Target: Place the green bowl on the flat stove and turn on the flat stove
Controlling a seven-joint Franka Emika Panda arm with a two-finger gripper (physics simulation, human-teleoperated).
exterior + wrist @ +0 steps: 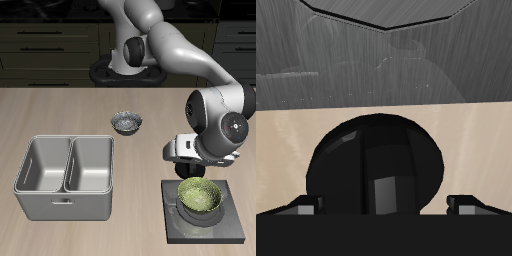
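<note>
- Bowl (201,197) sits on stove (228,226).
- Knob (376,178) straight ahead of gripper (381,203), between the spread fingers (468,203); nothing held.
- Judgement: close on knob and twist.

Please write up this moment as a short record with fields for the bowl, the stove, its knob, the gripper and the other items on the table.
green bowl: olive-green speckled round bowl, sitting on the stove
flat stove: dark grey square plate, near the table's front edge
knob: black round knob, directly ahead of the gripper
gripper: gripper, fingers apart, holding nothing
other items: grey-white patterned bowl; grey double-basin metal tray
</note>
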